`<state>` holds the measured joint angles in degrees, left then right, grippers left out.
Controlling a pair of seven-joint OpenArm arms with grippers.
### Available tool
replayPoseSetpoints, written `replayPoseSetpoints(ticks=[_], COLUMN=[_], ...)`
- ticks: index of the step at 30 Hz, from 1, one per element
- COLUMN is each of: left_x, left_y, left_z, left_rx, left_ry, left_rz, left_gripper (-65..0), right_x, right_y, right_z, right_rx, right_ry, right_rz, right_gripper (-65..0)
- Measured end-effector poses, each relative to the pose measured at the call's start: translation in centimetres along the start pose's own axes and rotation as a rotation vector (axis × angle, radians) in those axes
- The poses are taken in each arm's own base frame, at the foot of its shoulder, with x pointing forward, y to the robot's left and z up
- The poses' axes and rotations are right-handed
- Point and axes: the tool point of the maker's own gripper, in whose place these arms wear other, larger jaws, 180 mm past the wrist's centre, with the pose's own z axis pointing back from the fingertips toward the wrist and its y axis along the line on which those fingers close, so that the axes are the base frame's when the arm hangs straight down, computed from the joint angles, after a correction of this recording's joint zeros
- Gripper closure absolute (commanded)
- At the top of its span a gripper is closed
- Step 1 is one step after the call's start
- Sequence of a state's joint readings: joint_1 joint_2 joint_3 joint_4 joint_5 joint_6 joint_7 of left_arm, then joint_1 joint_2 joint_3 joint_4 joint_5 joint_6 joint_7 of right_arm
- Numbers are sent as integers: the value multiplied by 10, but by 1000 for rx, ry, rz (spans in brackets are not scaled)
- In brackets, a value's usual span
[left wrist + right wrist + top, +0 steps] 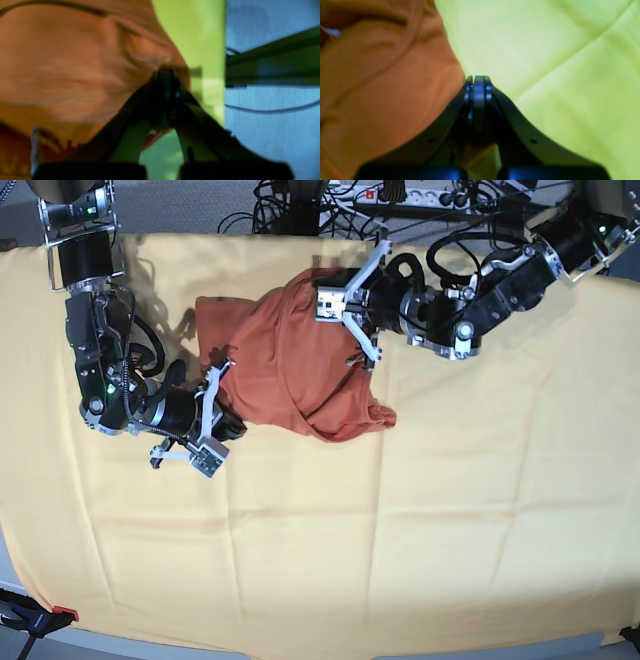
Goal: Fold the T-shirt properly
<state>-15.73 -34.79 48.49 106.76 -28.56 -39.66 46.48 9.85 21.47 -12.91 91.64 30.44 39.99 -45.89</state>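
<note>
the t-shirt (290,370) is thin, soft rust-orange cloth, bunched into a rumpled heap with deep folds and a drooping lobe at its lower edge, held up over the upper middle of the big pale yellow cloth (400,530) that covers the table. that yellow sheet is smooth but crossed by long shallow creases. my left gripper (167,75) has its dark curved fingers pressed together at the tips, and orange fabric sits right against them and shows again behind them lower down, so i seem to be pinching the shirt's edge, though the wrist view is blurry. my right gripper (478,80) is also squeezed tight, tips together, with the shirt touching its left side and a scrap of orange showing between the fingers below. in the base view my two arms meet the heap from opposite sides, left at its upper edge, right at its lower left edge.
</note>
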Motion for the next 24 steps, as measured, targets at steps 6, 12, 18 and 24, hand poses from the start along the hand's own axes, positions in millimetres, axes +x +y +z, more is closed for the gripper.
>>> replayPoseSetpoints(ticks=[6,12,18,24], left_x=[-4,-6,-15,-25], left_y=[3,6,19,51], left_z=[-2,-2,-7,-2], left_rx=[26,43,48,76], left_ry=[32,42,8,-17], left_rz=[-52,-68,-47,26], left_gripper=[0,0,0,0], right_x=[-31,-39,-51,-57], right_y=[-12,-12,9,37], right_z=[3,7,6,17], right_rx=[-10,-2,48,71], right_ry=[82,103,97,111], right_rz=[-27,-41,-88,-51], right_gripper=[0,0,0,0])
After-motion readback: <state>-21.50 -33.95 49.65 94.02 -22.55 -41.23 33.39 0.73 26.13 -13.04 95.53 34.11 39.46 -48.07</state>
